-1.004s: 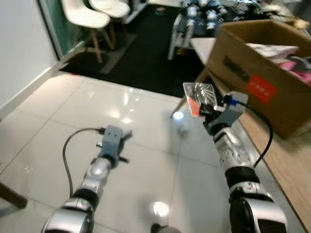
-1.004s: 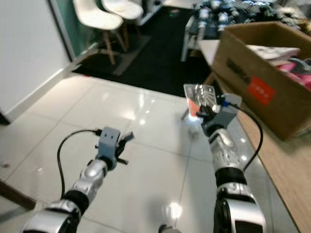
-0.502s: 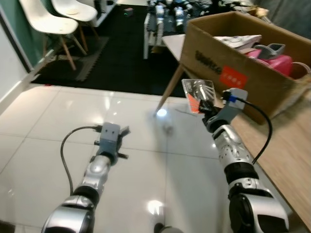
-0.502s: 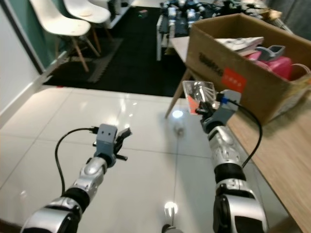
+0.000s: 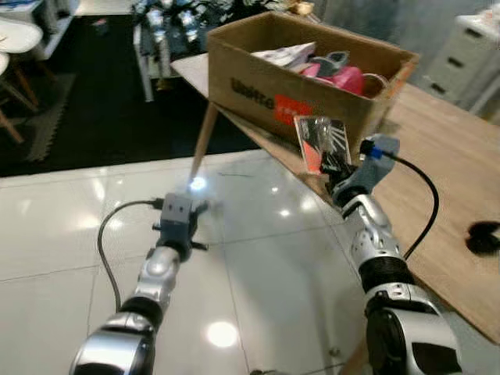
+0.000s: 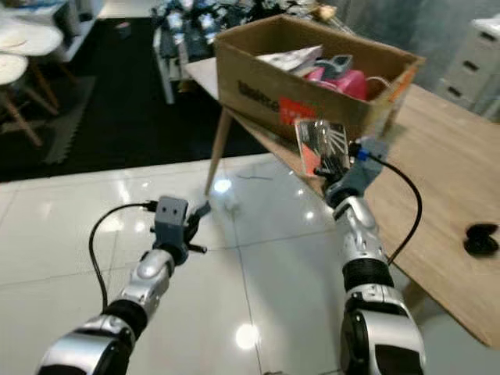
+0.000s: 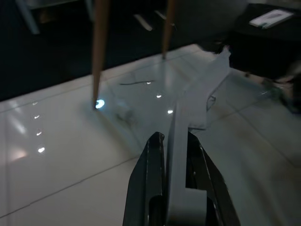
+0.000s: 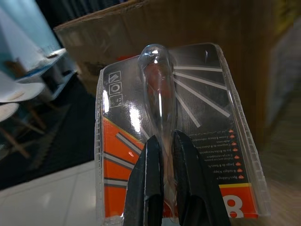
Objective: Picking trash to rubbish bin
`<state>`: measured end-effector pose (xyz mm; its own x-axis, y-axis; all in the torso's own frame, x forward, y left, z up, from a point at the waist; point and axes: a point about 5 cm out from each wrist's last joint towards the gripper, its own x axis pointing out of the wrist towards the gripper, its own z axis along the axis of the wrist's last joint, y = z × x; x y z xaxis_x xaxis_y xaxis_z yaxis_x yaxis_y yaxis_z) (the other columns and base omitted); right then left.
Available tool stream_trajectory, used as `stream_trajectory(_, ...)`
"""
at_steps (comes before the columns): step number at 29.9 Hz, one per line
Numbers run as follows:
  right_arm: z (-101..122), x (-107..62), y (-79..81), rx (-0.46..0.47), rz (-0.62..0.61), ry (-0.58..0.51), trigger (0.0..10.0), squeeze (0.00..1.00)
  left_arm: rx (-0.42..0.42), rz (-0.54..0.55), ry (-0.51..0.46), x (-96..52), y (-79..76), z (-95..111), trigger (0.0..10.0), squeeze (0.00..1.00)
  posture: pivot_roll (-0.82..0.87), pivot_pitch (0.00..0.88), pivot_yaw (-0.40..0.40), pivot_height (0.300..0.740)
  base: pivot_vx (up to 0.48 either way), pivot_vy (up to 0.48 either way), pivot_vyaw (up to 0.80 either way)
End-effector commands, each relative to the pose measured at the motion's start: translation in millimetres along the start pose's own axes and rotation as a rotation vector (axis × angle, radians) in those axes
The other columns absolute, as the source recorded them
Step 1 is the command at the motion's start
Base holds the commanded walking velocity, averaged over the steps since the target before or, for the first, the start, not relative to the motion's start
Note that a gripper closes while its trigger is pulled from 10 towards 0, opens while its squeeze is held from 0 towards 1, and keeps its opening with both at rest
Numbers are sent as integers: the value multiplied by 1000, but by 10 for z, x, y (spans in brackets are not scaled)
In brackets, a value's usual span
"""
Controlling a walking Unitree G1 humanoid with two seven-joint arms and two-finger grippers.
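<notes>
the left gripper (image 7: pixel 170 155) hovers at about table height over the glossy white tile floor (image 5: pixel 62 234), its fingers pinched on a thin grey strip of plastic film (image 7: pixel 197 101) that stands up between them and flops forward. the right gripper (image 8: pixel 165 155) is raised higher, its fingers closed narrowly on the clear bubble of an empty blister pack (image 8: pixel 181 132) with an orange and black card, held upright just before the edge of the wooden table (image 5: pixel 445 180).

both grips look slight: the film is limp and could slide out as the robot walks, and the slick bubble could twist or pop free under a pinch so narrow. the pack could also catch the table edge if the arm swings.

on the table stands an open cardboard box (image 5: pixel 273 82) full of pink and white clutter. beyond lies a dark mat (image 6: pixel 101 94) and white chairs (image 6: pixel 19 47). no rubbish bin can be made out.
</notes>
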<state>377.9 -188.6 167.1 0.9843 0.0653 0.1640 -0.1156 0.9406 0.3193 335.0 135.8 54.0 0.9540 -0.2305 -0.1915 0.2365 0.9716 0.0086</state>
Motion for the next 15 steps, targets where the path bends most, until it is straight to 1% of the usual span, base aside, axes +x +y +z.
stream_trajectory(1, 61, 15, 51, 6, 32, -34, 10000, 0, -28, 7, -6, -21, -5, -30, 10000, 0, 20, 78, -2, 740, 0, 0, 0)
stream_trajectory(2, 61, 15, 51, 6, 32, -34, 10000, 0, -28, 7, -6, -21, -5, -30, 10000, 0, 20, 78, -2, 740, 0, 0, 0)
stream_trajectory(4, 115, 32, 147, -10, 98, -56, 10000, 0, -33, 17, -19, -10, 27, 8, 10000, 0, 16, 75, -2, 740, 0, 0, 0)
stream_trajectory(6, 130, 37, 195, -21, 129, -61, 10000, 0, -35, 21, -26, -5, 42, 28, 10000, 0, 16, 75, -2, 740, 0, 0, 0)
stream_trajectory(9, 112, 38, 269, -73, 167, -54, 10000, 0, -50, 28, -35, 10, 56, 59, 10000, 0, 12, 72, -5, 740, 0, 0, 0)
stream_trajectory(11, 107, 35, 287, -79, 178, -53, 10000, 0, -53, 28, -37, 12, 54, 63, 10000, 0, 9, 71, -7, 740, 0, 0, 0)
stream_trajectory(13, 137, 30, 359, -82, 225, -71, 10000, 0, -51, 22, -44, 15, 43, 72, 10000, 0, 5, 73, -7, 740, 0, 0, 0)
stream_trajectory(14, 178, 20, 426, -79, 272, -92, 10000, 0, -55, 18, -48, 16, 37, 75, 10000, 0, 1, 76, -5, 740, 0, 0, 0)
stream_trajectory(15, 178, 20, 426, -79, 272, -92, 10000, 0, -55, 18, -48, 16, 37, 75, 10000, 0, 1, 76, -5, 740, 0, 0, 0)
